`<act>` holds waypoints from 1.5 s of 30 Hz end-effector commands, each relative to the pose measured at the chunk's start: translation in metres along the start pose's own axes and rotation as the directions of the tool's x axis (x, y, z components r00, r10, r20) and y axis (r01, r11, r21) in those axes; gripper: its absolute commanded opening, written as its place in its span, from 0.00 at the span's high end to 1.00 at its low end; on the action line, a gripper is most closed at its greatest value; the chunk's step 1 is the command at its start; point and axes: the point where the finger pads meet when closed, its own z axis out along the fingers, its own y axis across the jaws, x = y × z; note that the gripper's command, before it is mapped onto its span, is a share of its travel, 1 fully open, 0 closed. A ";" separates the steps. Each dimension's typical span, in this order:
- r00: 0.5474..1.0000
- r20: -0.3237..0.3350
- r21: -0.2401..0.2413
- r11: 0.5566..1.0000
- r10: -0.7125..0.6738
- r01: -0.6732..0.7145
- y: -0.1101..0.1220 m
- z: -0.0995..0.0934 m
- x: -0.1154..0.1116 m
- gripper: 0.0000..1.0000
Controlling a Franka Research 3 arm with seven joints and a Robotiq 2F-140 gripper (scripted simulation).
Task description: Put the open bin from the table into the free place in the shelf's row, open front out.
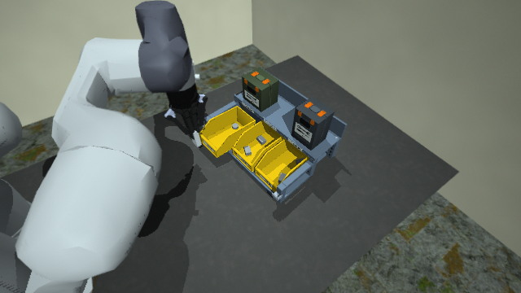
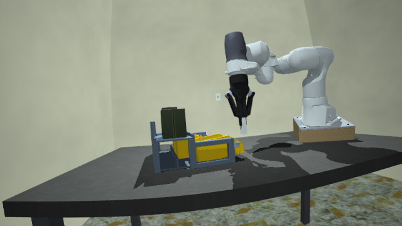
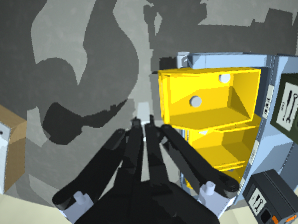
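Observation:
Three yellow open bins stand side by side in the grey-blue shelf (image 1: 285, 134). The left one (image 1: 225, 130) is turned a little and its front sticks out farther than the middle bin (image 1: 254, 144) and the right bin (image 1: 281, 163). Small grey parts lie in each bin. My gripper (image 1: 197, 140) (image 2: 243, 129) is shut on nothing, fingers pointing down. It hangs above the table just in front of the left bin's open front, apart from it. In the wrist view the fingertips (image 3: 143, 119) are left of that bin (image 3: 209, 96).
A dark green box (image 1: 260, 89) and a dark grey box (image 1: 313, 123) stand on the shelf's top board behind the bins. The robot's base (image 2: 323, 132) stands on the table's far side. The walls are well clear of the shelf.

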 end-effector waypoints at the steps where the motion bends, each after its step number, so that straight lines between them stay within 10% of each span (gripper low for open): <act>1: 1.000 -0.003 -0.011 1.000 0.000 0.000 0.003 0.010 0.002 1.00; 21: 1.000 -0.003 -0.011 1.000 0.000 0.000 0.004 0.056 0.002 1.00; 45: 1.000 -0.003 -0.011 1.000 0.000 0.000 0.004 0.062 0.002 1.00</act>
